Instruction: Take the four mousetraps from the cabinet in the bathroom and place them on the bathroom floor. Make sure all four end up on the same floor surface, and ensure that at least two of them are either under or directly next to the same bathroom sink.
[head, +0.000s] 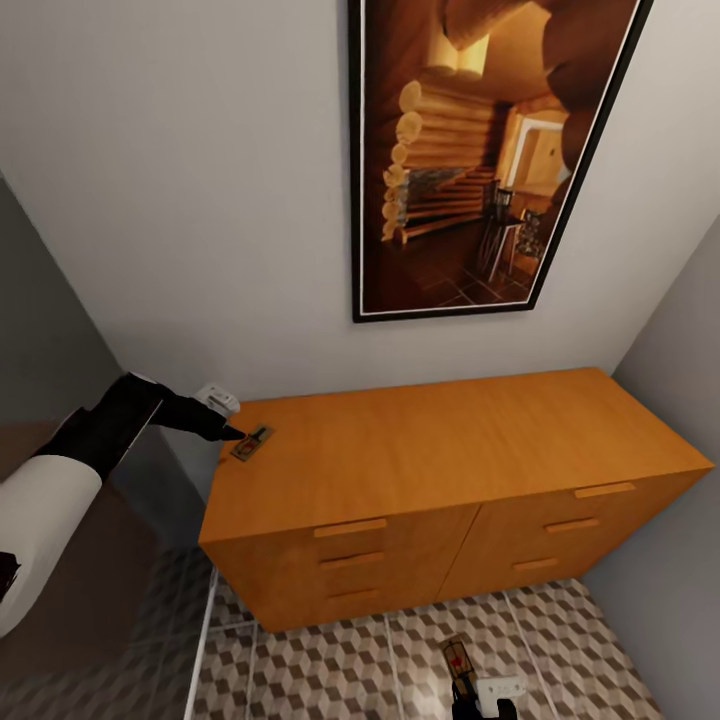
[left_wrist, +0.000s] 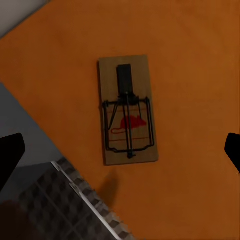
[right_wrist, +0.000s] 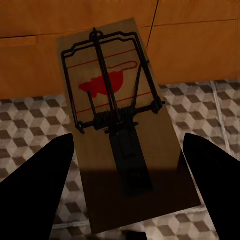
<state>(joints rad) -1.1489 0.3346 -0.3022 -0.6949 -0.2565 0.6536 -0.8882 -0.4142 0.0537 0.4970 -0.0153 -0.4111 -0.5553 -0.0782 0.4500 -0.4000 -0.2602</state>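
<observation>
Head view: one mousetrap (head: 252, 442) lies flat on the cabinet (head: 450, 440) top, at its left rear corner, just short of the edge. The left gripper (head: 238, 433) hangs right over it, arm reaching in from the left. In the left wrist view this trap (left_wrist: 127, 110) is a tan rectangular board with a dark wire bar and spring, a black plate toward one end and a red mouse mark under the wires. The left fingertips (left_wrist: 11, 155) show only as dark corners at either side of the frame, well apart and clear of the board; jaws spread.

A second trap (head: 457, 658) sits low in the head view, above the floor (head: 350, 670) in front of the cabinet, at the right gripper (head: 470, 690). Right wrist view: the same kind of board (right_wrist: 125, 135) runs lengthwise between the two dark fingers (right_wrist: 37, 190). Its near end is in shadow and wholly inside the frame. Gaps show between the board's sides and both fingers. Whether the jaws clamp it lower down I cannot tell; the contact point is hidden.

A framed picture (head: 480, 150) hangs on the wall above the cabinet, top cut off.
</observation>
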